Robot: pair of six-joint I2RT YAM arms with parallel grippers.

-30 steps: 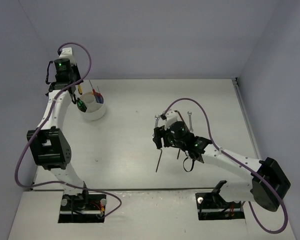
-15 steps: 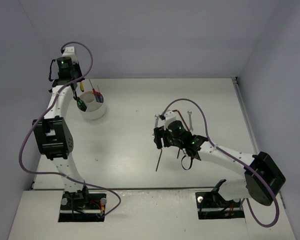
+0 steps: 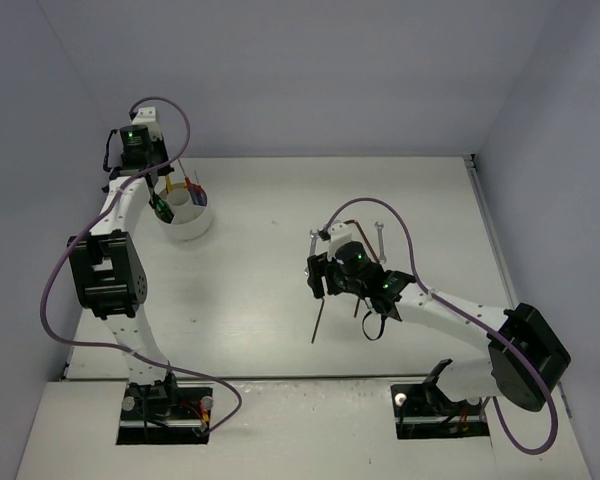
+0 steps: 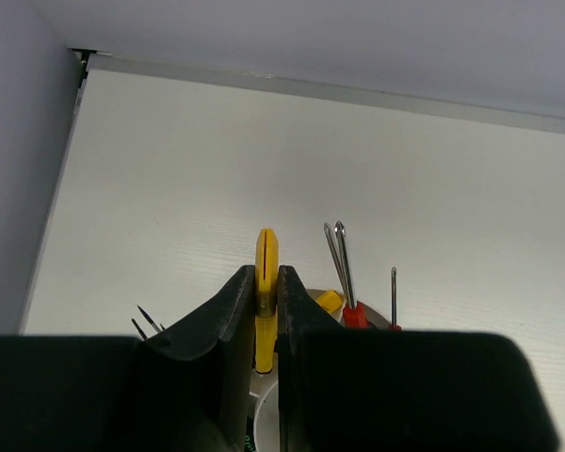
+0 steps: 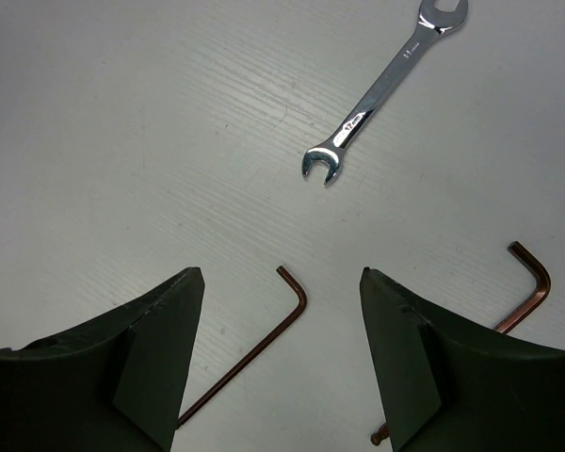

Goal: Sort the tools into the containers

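Yellow knife (image 4: 266, 252), apparently, pinched in left hand (image 4: 265, 278).

Top cam: fixed, high behind the arm bases (image 3: 165, 402), looking down over the whole table (image 3: 280, 200). Left wrist cam: tight, low, facing the far wall (image 4: 311, 38) (cup (image 3: 190, 226) rim barely in frame, I think). Right wrist cam: close, straight down; shares the wrench (image 5: 384, 89) with top.

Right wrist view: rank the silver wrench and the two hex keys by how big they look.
1. silver wrench: clearly the bulkiest, though cropped at the top.
2. right-edge hex key, then middle hex key: the right-edge one looks thicker, and the fingers hide part of each.
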